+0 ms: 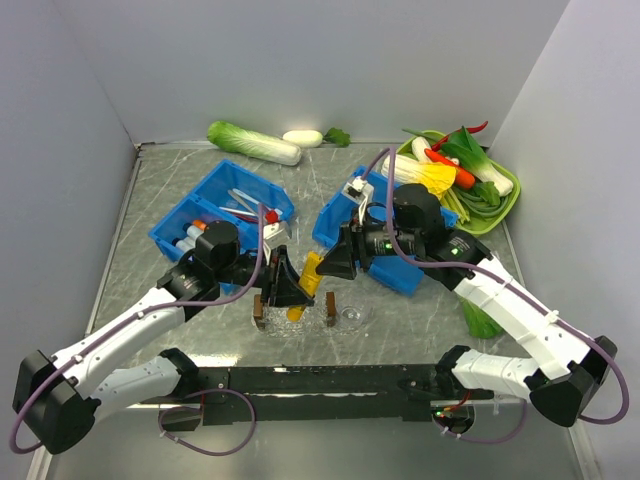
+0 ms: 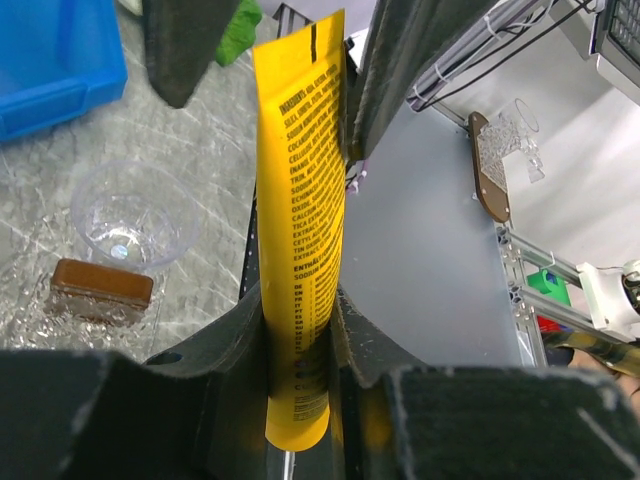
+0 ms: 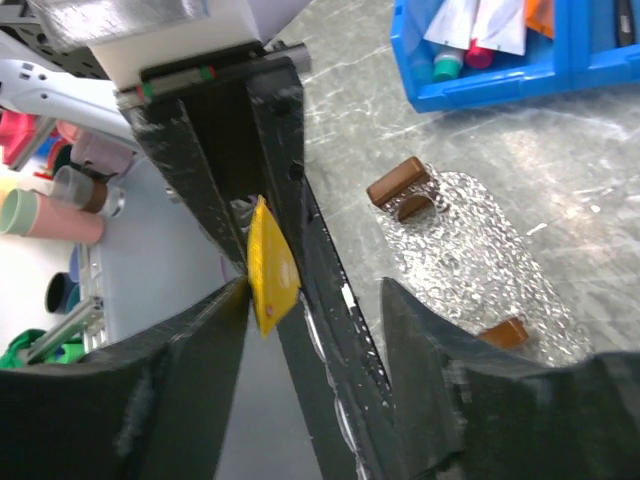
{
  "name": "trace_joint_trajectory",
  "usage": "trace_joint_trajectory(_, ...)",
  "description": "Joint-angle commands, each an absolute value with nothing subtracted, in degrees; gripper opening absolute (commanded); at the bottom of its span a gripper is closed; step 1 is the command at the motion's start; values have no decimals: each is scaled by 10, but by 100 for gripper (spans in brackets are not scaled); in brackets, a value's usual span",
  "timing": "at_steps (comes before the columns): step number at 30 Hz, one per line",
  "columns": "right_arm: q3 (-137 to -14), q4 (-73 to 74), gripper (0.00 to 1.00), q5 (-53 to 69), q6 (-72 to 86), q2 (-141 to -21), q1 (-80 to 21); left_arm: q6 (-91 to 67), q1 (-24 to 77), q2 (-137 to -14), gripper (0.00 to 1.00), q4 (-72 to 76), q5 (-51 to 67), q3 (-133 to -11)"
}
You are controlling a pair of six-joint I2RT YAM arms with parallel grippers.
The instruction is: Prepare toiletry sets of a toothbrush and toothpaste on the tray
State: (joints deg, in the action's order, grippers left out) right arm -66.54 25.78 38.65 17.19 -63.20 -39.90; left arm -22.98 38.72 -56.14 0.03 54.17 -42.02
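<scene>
— How is the toothpaste held, and where?
— The yellow toothpaste tube (image 2: 300,200) is clamped between the fingers of the left gripper (image 2: 300,312) and held off the table near the tray's far edge. The right gripper (image 3: 312,298) is seen with its fingers apart on either side of the tube, and nothing is gripped by it. A hand-over between the 2 arms is judged likely, so that the tube can be laid flat.
— And the room for setting it down?
— The tray (image 3: 470,250) lies bare between its 2 brown handles (image 3: 397,182), with a small clear bowl (image 2: 130,215) just beside its right end. 2 blue bins (image 1: 170,228) stand close on the far side, so little room is left there. No toothbrush is seen on the tray.
</scene>
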Motion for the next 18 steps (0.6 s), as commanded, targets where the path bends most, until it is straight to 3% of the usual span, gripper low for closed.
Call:
trace_joint_trajectory(1, -688, 215, 58, 410, 182, -635, -404, -208, 388, -566, 1, 8, 560, -427)
trace_joint_trajectory(10, -671, 186, 49, 417, 206, -642, -406, -207, 388, -567, 1, 7, 549, -426)
trace_joint_trajectory(18, -670, 188, 36, 420, 203, -647, -406, -206, 388, -570, 1, 5, 547, -427)
